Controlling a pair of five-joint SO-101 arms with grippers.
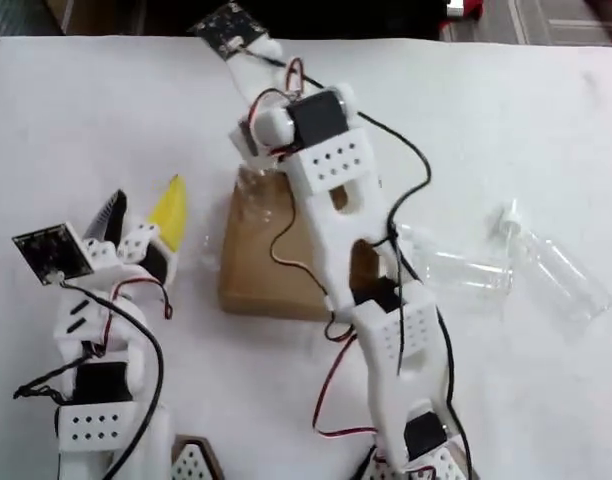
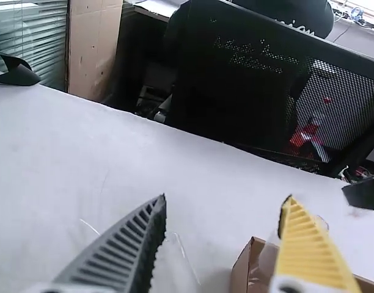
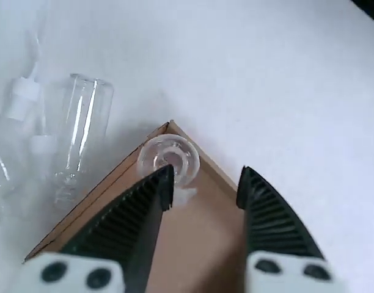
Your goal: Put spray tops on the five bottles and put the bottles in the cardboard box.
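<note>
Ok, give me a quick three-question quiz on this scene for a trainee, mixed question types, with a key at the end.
1. True or false: the left gripper holds a bottle.
2. Where is the bottle beneath the right gripper? A: in a corner of the cardboard box. B: outside the box. C: in the left gripper.
3. Short answer: are the right gripper's fingers open or shut?
Key: 1 false; 2 A; 3 open.

We read no text, label or number; faint lettering on the black chair [image 2: 254, 91] behind the table is too faint to make out.
</note>
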